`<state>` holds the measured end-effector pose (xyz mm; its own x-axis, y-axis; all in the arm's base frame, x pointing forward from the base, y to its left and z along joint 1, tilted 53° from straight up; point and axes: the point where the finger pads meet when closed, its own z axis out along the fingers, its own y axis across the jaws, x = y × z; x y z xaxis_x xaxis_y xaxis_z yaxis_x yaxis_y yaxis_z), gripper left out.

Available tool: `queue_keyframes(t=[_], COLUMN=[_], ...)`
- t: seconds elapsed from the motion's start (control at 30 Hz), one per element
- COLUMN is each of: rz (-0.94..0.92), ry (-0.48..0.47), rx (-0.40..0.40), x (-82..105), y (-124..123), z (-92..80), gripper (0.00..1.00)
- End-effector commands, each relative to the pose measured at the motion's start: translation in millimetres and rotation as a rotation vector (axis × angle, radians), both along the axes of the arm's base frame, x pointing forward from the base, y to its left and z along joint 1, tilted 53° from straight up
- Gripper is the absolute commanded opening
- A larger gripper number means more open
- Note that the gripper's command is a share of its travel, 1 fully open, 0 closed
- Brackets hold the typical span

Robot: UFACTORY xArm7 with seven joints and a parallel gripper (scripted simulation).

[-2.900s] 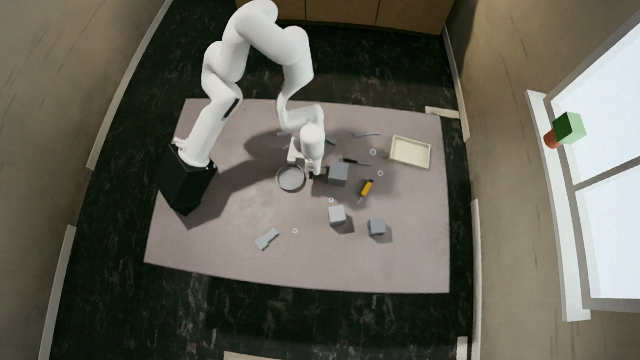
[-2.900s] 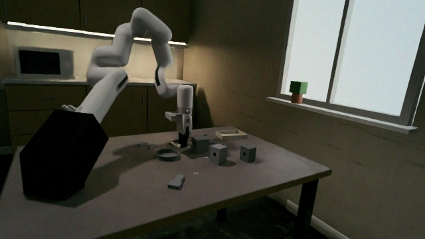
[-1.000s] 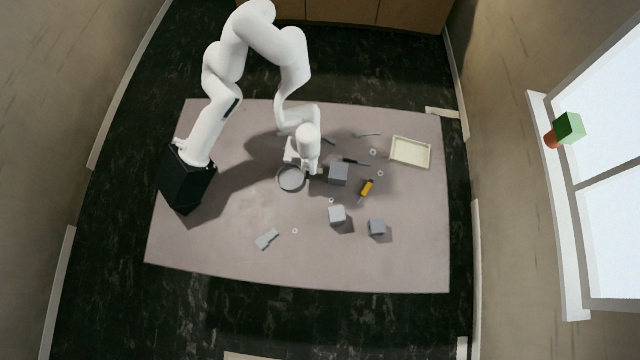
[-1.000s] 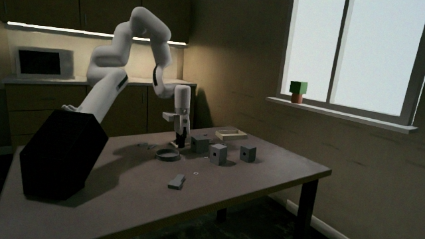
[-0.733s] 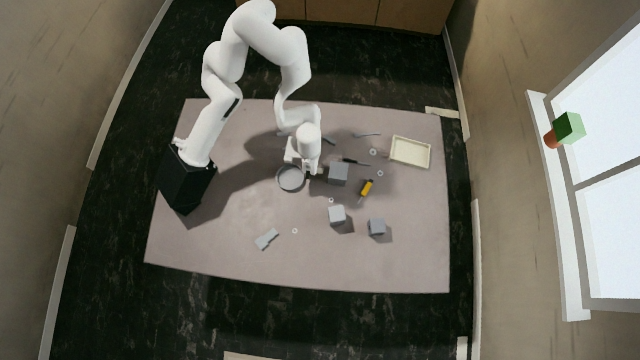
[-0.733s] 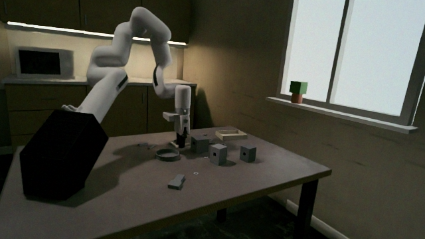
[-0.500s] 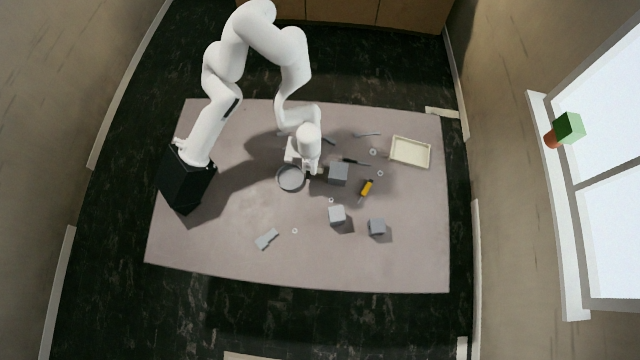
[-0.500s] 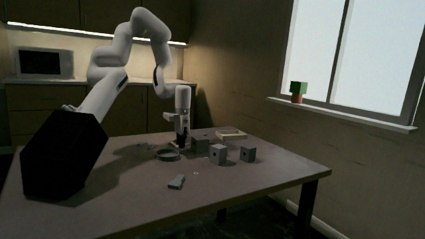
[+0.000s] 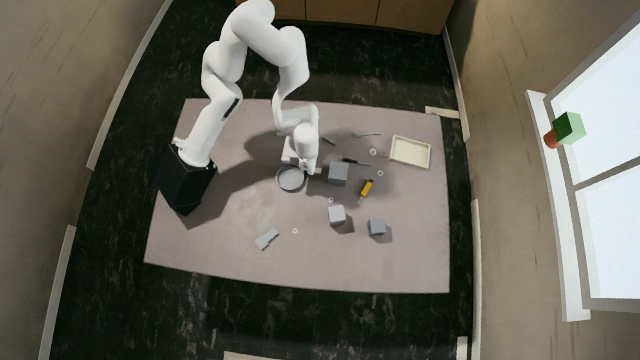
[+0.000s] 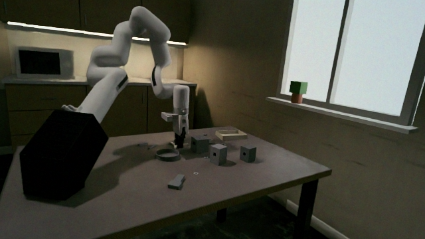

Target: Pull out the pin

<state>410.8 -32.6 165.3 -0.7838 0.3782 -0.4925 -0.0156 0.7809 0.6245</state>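
Observation:
A large grey block (image 9: 338, 172) stands near the table's middle; it also shows in the exterior view (image 10: 199, 143). My gripper (image 9: 311, 169) points straight down just left of this block, low over the table, and shows in the exterior view (image 10: 180, 142). It is shut on a small pale pin (image 9: 318, 171), which lies level between the fingers. A pale end of the pin (image 10: 172, 143) sticks out on the side away from the block. I cannot tell whether its other end is still in the block's hole.
Two smaller grey blocks (image 9: 336, 214) (image 9: 377, 226) stand nearer the front. A round grey dish (image 9: 290, 178) lies just left of the gripper. A yellow-handled tool (image 9: 366, 189), a cream tray (image 9: 410, 151), a grey bracket (image 9: 266, 238) and small washers lie around.

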Motion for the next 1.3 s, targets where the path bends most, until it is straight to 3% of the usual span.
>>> queue_keyframes(t=[0.0, 1.27], rz=[-0.001, 0.0], ry=[-0.001, -0.001], rx=[0.001, 0.002], x=[1.4, -2.6], y=[-1.0, 1.7], z=[1.2, -1.9], gripper=[0.0, 0.0])
